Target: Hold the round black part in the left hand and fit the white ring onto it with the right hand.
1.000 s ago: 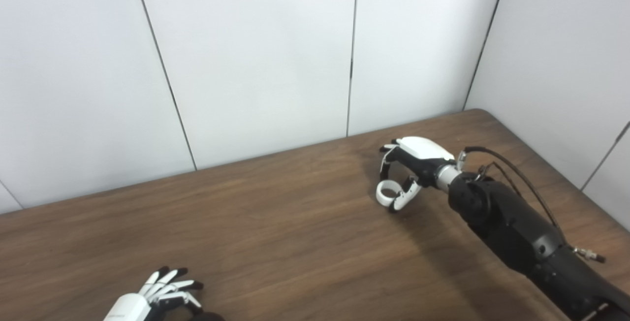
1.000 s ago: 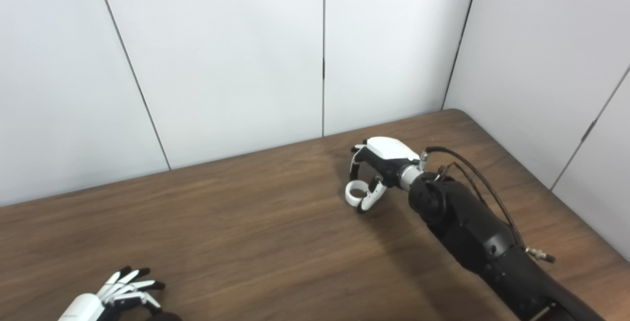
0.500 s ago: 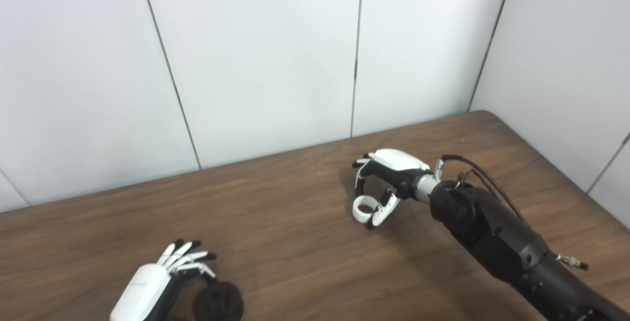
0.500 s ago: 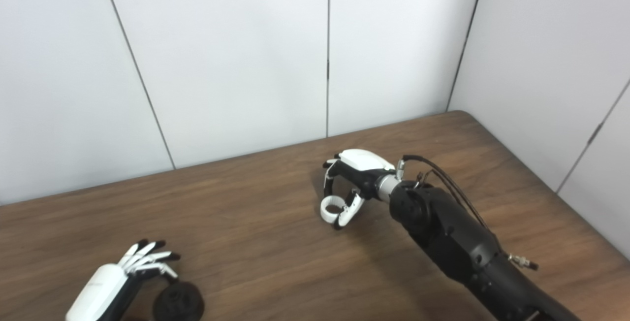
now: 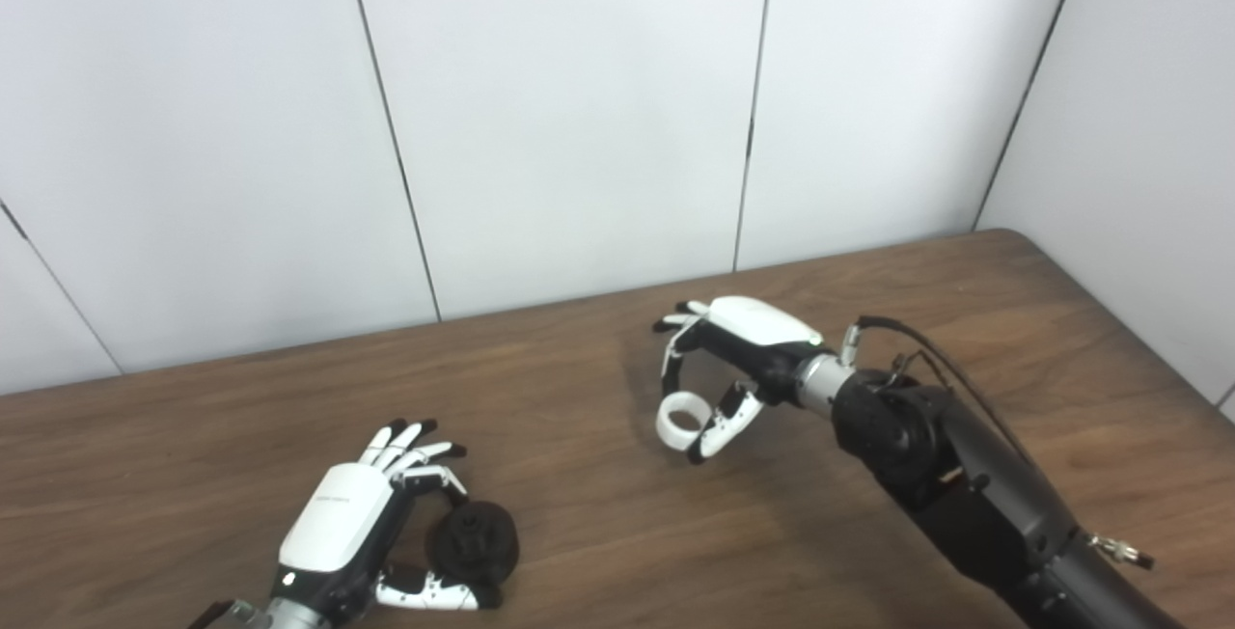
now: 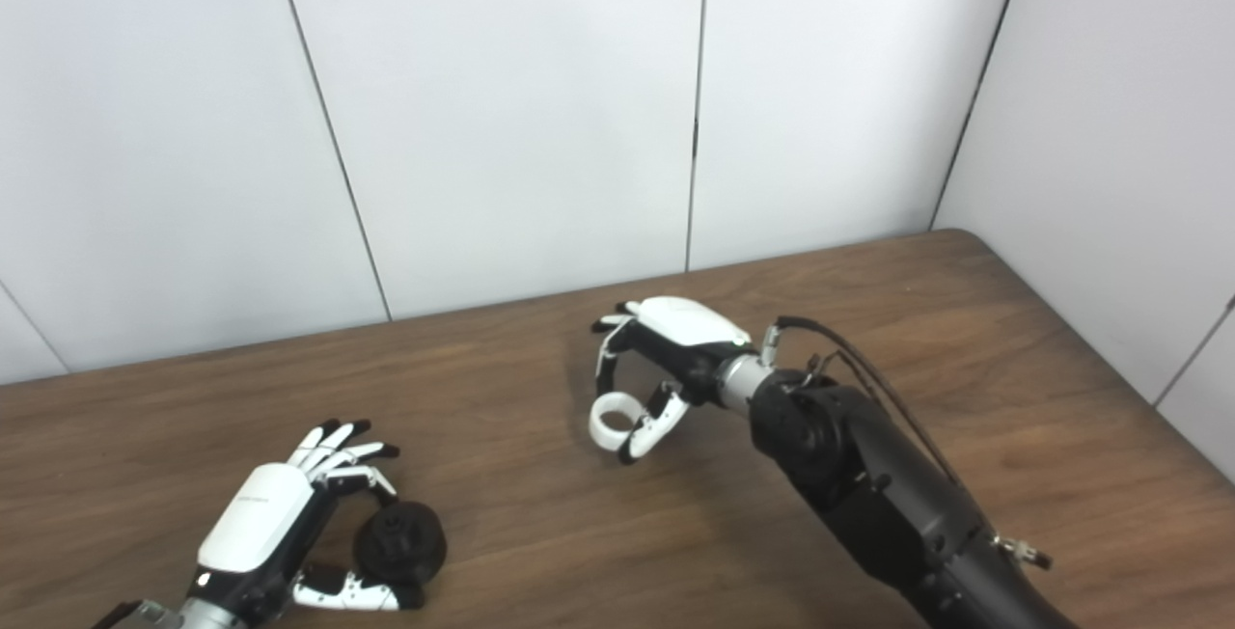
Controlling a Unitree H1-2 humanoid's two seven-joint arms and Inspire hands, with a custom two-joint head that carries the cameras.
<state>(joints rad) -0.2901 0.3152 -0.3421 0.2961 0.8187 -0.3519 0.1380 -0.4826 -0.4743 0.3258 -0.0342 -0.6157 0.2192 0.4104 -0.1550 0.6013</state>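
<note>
Right robot hand [image 5: 738, 359] pinches white ring [image 5: 679, 420] above mid-surface, hole facing up. Left robot hand [image 5: 371, 533] grips round black part [image 5: 472, 540] near front-left edge, well apart, down-left of the ring.

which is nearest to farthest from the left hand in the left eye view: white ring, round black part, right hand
1. round black part, held in the left hand, at the bottom left.
2. white ring, mid-table, pinched by the right hand.
3. right hand, just beyond the ring to the right.
</note>
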